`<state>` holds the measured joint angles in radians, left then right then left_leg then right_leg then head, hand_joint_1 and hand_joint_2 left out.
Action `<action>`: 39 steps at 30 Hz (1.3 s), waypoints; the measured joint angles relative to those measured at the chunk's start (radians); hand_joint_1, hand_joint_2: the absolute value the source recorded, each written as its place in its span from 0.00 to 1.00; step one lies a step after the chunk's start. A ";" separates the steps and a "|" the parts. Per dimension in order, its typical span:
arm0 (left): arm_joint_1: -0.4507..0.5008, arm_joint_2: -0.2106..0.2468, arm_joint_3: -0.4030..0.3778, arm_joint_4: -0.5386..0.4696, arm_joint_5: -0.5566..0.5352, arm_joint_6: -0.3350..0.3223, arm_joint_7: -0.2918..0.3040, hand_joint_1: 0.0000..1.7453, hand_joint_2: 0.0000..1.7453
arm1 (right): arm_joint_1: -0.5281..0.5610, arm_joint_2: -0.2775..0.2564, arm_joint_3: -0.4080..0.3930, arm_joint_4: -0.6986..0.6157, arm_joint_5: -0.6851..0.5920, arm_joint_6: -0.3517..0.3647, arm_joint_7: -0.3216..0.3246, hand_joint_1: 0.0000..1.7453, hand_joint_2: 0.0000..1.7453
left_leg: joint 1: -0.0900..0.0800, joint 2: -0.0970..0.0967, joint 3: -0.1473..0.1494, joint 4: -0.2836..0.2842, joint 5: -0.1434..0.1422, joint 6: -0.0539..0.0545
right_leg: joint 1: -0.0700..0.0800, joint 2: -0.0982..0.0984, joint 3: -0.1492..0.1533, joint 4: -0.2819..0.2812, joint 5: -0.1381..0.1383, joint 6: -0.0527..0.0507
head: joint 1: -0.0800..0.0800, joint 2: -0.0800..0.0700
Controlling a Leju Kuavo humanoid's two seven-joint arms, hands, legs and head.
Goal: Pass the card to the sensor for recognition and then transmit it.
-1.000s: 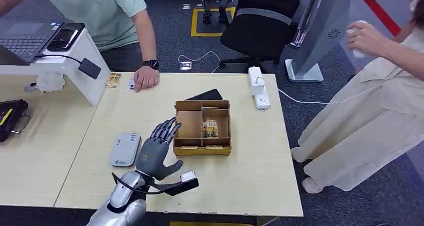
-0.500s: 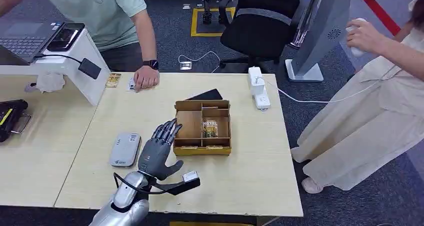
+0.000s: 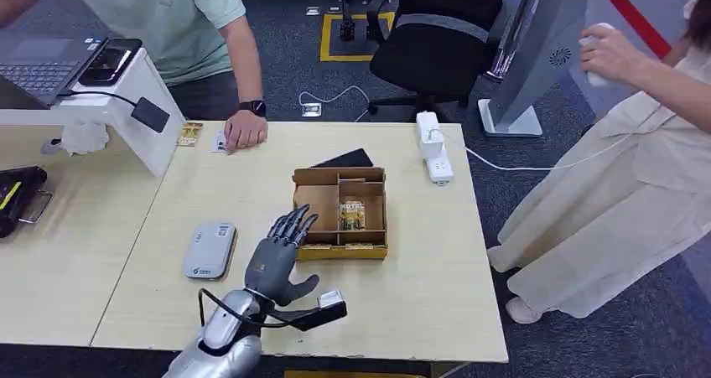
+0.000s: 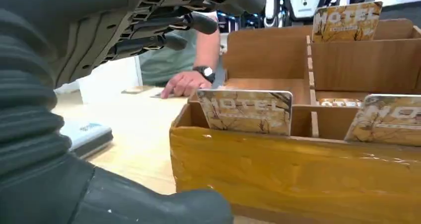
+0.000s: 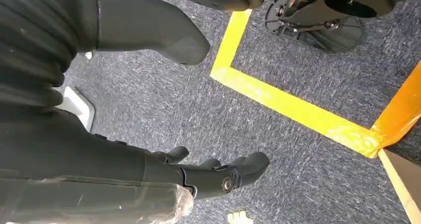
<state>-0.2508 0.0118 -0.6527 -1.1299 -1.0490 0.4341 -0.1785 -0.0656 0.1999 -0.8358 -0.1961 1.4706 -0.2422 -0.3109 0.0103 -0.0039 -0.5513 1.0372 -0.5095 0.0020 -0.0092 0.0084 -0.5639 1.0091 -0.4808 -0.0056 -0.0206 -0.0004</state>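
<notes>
A brown cardboard box (image 3: 312, 211) with compartments stands in the middle of the table and holds gold "MOTEL" cards (image 3: 352, 215). In the left wrist view the box (image 4: 298, 174) is close ahead, with two cards (image 4: 245, 111) upright in its near compartments and others behind. My left hand (image 3: 277, 261) hovers open just left of the box's front corner, fingers stretched toward it, holding nothing. The grey card sensor (image 3: 210, 249) lies flat on the table to the left of that hand. My right hand (image 5: 149, 110) hangs over the carpet floor with its fingers apart.
A person's hand (image 3: 245, 132) rests on a card at the table's far edge. A white stand with a laptop (image 3: 126, 93) is at the far left, a power strip (image 3: 433, 147) at the far right. Another person (image 3: 620, 143) stands right of the table.
My left hand has moved right and slightly down, closer to the box's front left corner. The box, cards and sensor have not moved.
</notes>
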 joint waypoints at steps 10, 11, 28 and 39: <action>-0.010 -0.015 -0.002 0.000 -0.012 0.030 0.011 0.00 1.00 | 0.000 0.000 0.002 0.000 -0.003 0.000 0.002 0.00 1.00 | 0.000 0.000 0.000 0.000 0.000 0.000 | 0.000 0.000 0.000 0.000 0.000 0.000 | 0.000 0.000; -0.013 -0.016 -0.002 0.001 -0.022 0.038 0.016 0.00 1.00 | 0.000 0.000 0.002 0.000 -0.003 0.000 0.002 0.00 1.00 | 0.000 0.000 0.000 0.000 0.000 0.000 | 0.000 0.000 0.000 0.000 0.000 0.000 | 0.000 0.000; -0.021 -0.030 -0.002 0.013 -0.060 0.078 0.028 0.00 1.00 | 0.000 0.000 0.010 0.000 -0.017 0.000 0.002 0.00 1.00 | 0.000 0.000 0.000 0.000 0.000 0.000 | 0.000 0.000 0.000 0.000 0.000 0.000 | 0.000 0.000; -0.022 -0.034 -0.002 0.027 -0.059 0.068 0.028 0.00 1.00 | 0.000 0.000 0.011 0.000 -0.016 0.000 0.002 0.00 1.00 | 0.000 0.000 0.000 0.000 0.000 0.000 | 0.000 0.000 0.000 0.000 0.000 0.000 | 0.000 0.000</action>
<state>-0.2733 -0.0217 -0.6546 -1.1032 -1.1082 0.5024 -0.1507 -0.0656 0.2003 -0.8251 -0.1961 1.4546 -0.2426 -0.3086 0.0103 -0.0039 -0.5513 1.0373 -0.5093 0.0023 -0.0092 0.0084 -0.5639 1.0090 -0.4807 -0.0055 -0.0206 0.0000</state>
